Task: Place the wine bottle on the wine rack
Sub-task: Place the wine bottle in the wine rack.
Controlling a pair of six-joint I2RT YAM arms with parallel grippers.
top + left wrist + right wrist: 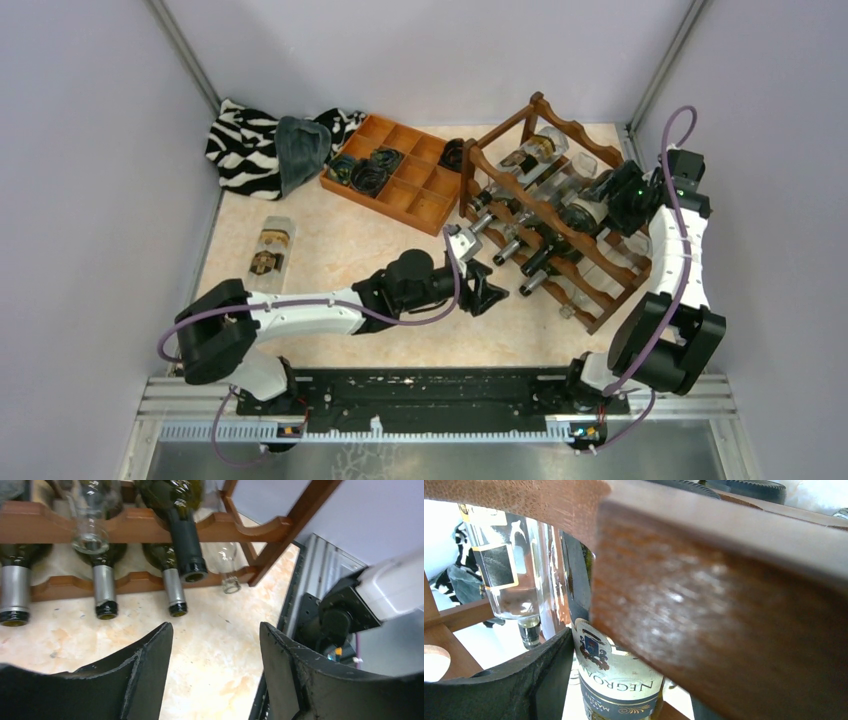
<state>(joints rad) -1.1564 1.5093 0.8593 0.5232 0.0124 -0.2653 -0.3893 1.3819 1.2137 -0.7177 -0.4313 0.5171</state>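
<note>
Noting: your left claw (215, 630) spread, wine rack (135, 527) just ahead; right claw (600, 200) beside racked wine bottle (616, 680), grip indeterminate.

It was a robotics lab cell: plain pale-grey wall panels (430, 50) enclosed a beige marbled worktop (340, 240), with a white-and-black left arm (300, 310) and right arm (683, 255) bolted to a black metal rail (430, 395).

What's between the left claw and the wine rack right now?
Only bare tabletop: the left wrist view shows nothing between the open left claw and the wine rack, whose bottle necks point toward it.
</note>
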